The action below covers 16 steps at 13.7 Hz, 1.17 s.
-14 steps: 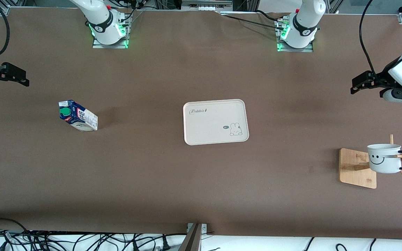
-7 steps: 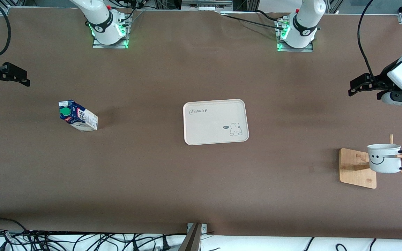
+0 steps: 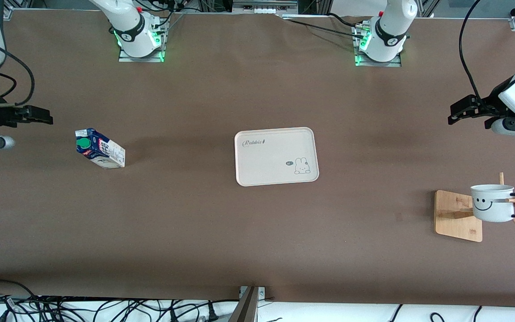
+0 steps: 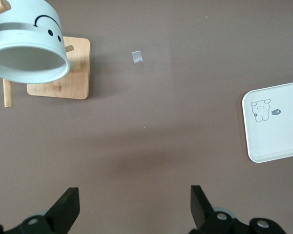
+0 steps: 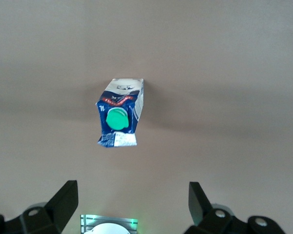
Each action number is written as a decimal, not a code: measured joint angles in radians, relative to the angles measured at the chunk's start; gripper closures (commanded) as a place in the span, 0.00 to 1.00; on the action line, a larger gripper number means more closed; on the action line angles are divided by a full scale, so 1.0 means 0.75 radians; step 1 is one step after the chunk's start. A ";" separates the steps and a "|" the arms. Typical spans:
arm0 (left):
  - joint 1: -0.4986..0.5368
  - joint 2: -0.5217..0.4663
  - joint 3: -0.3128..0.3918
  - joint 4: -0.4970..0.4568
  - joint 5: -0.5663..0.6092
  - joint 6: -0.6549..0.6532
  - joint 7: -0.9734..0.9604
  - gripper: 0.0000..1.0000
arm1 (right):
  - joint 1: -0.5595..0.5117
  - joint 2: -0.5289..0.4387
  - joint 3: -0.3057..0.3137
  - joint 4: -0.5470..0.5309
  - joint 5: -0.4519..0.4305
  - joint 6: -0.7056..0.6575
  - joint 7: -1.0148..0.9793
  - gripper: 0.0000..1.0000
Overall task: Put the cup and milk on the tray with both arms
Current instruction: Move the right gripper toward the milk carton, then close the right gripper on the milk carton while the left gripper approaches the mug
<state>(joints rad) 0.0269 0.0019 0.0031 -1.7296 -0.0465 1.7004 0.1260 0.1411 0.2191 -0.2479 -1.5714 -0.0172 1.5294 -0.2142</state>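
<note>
Right tool point(image 3: 45, 120): you have it up over the tabletop point(image 3: 195, 232) at the right arm's end, near the carton and toward the bases from it. In the right wrist view its two fingers point(image 5: 63, 197) stand wide apart with nothing between them.
Milk point(image 3: 99, 149): your carton stands on the tabletop toward the right arm's end, well apart from the tray. It is blue and white with a green cap point(image 5: 117, 118) on top, and the right wrist view looks down on it from above.
Tray point(image 3: 276, 156): you see it flat on the tabletop about midway between the two arms, cream-white, with "Rabbit" script and a small rabbit drawing. Nothing lies on it.
Wooden stand point(image 3: 456, 216): it sits toward the left arm's end, nearer to the front camera than the tray, with pegs sticking out from it.
Cup point(image 3: 492, 203): your white mug with the smiley face hangs by its black handle on a peg of the stand, well apart from the tray.
Left tool point(image 3: 463, 109): you have it up over the tabletop at the left arm's end, clear of the cup. In the left wrist view its fingers point(image 4: 68, 204) are spread wide and hold nothing.
</note>
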 measured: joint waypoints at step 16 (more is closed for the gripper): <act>0.012 0.066 0.013 0.079 0.000 0.023 0.000 0.00 | 0.080 0.135 0.018 -0.244 0.003 0.302 0.029 0.00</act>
<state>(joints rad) 0.0357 0.0515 0.0129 -1.6705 -0.0465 1.7173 0.1260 0.2015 0.3206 -0.2345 -1.7544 -0.0153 1.7555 -0.1922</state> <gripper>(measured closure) 0.000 0.000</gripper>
